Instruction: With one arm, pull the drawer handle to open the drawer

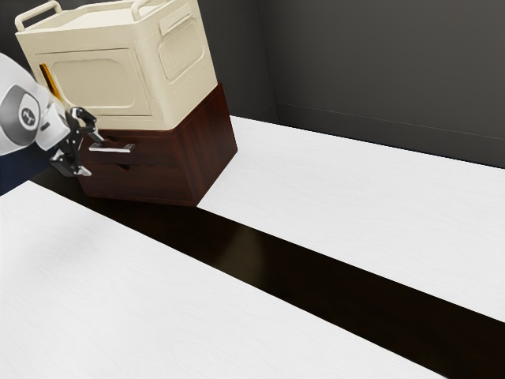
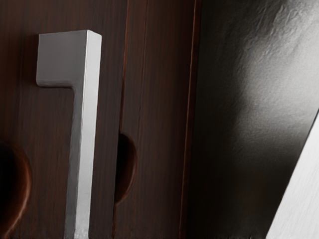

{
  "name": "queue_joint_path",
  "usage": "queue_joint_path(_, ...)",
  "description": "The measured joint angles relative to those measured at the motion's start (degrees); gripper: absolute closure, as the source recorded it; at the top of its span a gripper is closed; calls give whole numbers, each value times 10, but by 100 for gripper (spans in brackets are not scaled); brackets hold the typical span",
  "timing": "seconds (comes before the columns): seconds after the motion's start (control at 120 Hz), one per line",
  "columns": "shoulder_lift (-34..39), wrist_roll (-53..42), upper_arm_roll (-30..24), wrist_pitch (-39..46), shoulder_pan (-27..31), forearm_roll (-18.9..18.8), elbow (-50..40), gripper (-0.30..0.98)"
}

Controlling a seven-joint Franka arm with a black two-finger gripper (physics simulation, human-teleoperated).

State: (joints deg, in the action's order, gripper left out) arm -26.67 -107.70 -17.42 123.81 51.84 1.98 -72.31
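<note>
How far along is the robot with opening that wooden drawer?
The reach looks mostly done: the gripper is right by the silver bar handle. In hand, it seems, is lining up a hold, as its fingers stand open, not shut on the handle. Left are getting a hold and the pull itself: the drawer looks closed, its front about flush with the cabinet.

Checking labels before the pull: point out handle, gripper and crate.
Handle (image 2: 87, 124): wrist view, on the long bar.
Gripper (image 1: 92, 155): exterior view, midway between its open fingertips.
Crate (image 1: 99, 83): exterior view, on the panel above the drawers.
</note>
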Motion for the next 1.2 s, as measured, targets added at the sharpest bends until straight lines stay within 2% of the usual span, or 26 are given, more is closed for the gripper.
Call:
queue_joint_path(0.417, -11, 14, 0, 22, -1, -4, -1, 0)
queue_joint_path(0.583, -10, 16, 0, 11, -1, -11, -1, 4)
queue_joint_path(0.683, -7, 17, 0, 0, 0, -13, -1, 7)
queue_joint_path(0.867, -4, 17, 0, -25, 1, -21, -1, 2)
queue_joint_path(1.2, 12, 11, 1, -90, 3, -32, -5, 9)
